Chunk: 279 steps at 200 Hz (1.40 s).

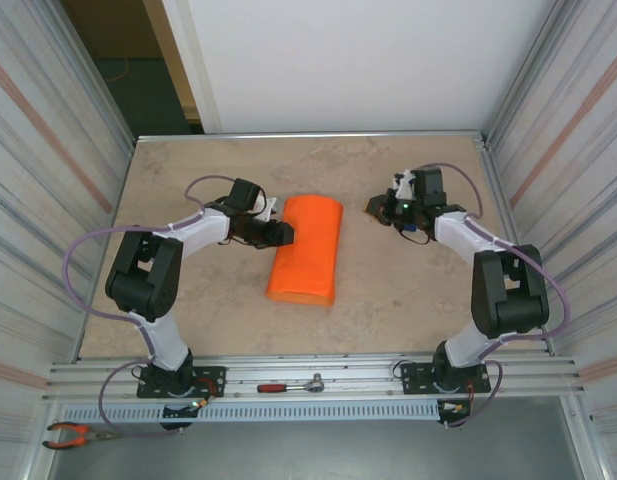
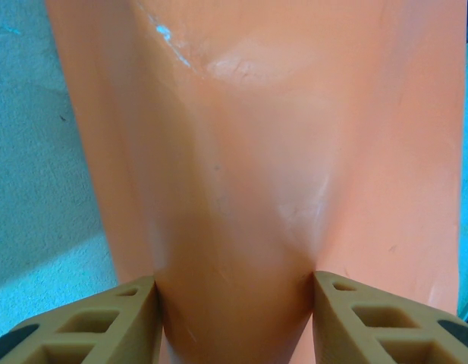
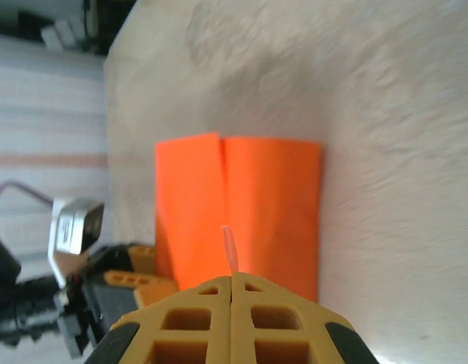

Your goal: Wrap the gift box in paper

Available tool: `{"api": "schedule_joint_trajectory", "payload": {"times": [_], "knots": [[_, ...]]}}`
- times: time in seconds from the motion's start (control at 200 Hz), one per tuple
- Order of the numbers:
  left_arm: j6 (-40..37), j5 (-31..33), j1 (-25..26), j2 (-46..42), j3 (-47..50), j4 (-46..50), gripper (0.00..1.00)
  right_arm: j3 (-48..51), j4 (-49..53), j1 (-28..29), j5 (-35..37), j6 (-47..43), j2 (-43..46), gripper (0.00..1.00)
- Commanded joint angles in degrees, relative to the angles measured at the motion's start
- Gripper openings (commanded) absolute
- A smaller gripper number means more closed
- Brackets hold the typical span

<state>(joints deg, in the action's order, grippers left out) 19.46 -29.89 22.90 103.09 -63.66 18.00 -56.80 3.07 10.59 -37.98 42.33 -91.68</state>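
Beige mottled bench (image 1: pixel 408 300), red-handled ratchet wrench (image 1: pixel 291 385) lying on the aluminium rail (image 1: pixel 368 371) at 6 o'clock, orange-handled pliers (image 1: pixel 73 434) at 7 o'clock, white panel (image 1: pixel 358 60) at 12 o'clock.

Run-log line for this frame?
left tool: half open at paper, left side | right tool: shut, pinching thin clear strip, apart from paper | paper: folded over, seam up, on table
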Motion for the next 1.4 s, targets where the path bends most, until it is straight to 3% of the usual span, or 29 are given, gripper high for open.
{"api": "schedule_joint_trajectory", "payload": {"times": [0.0, 0.311, 0.616, 1.072, 1.172, 1.393], "knots": [[-2.06, 7.87, 1.71, 4.93, 3.26, 9.24, 0.49, -3.94, 7.78, 3.81, -2.29, -5.9, -1.32, 0.0], [-2.06, 7.83, 1.76, 4.8, 3.36, 9.16, 0.49, -9.17, 13.74, 10.67, 0.38, -10.31, -5.59, 0.0], [-2.11, 7.8, 1.8, 4.75, 3.38, 9.09, 0.49, -9.49, 12.66, 12.54, 0.98, -10.57, -10.15, 0.0], [-1.73, 7.93, 1.8, 4.71, 3.6, 9.07, 0.49, -10.85, 18.31, 14.47, 8.82, -14.61, -12.63, 0.0], [-1.78, 8.07, 1.8, 4.63, 3.67, 9.01, 0.49, -12.09, 20.18, 15.74, 11.34, -15.2, -12.09, 0.19], [-1.61, 8.36, 1.88, 4.67, 3.68, 9.32, 0.49, -13.65, 22.33, 16.97, 15.04, -15.79, -11.28, 0.25]]}}
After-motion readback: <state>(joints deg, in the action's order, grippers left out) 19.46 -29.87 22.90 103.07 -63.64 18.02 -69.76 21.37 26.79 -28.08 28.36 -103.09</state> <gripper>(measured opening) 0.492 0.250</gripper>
